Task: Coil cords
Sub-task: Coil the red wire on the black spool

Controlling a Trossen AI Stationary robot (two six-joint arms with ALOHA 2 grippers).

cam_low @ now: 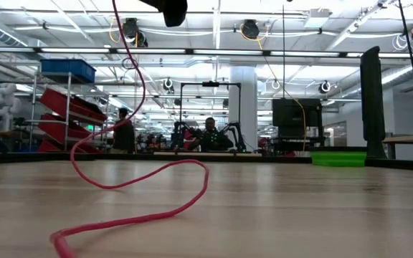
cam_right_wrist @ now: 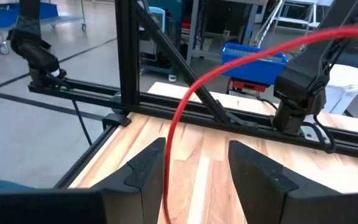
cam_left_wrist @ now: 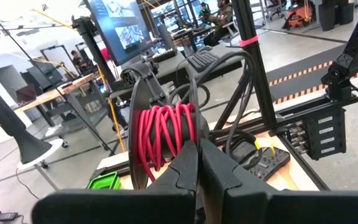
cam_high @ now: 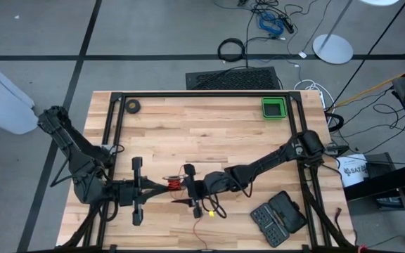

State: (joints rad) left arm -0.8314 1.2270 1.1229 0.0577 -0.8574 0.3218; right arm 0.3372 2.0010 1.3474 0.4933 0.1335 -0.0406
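Red cords (cam_left_wrist: 165, 134) clamped in left gripper (cam_left_wrist: 197, 163), right gripper (cam_right_wrist: 194, 163) beside.

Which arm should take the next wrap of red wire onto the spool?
Right. Its open gripper already straddles the loose red wire; the left gripper is shut, holding the spool.

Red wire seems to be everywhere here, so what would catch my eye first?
Likely the red wire wound in loops on a dark spool, gripped by the left gripper well above the table. A loose red strand snakes across the wood and rises out of sight. The right gripper, jaws open, has that strand running between them.
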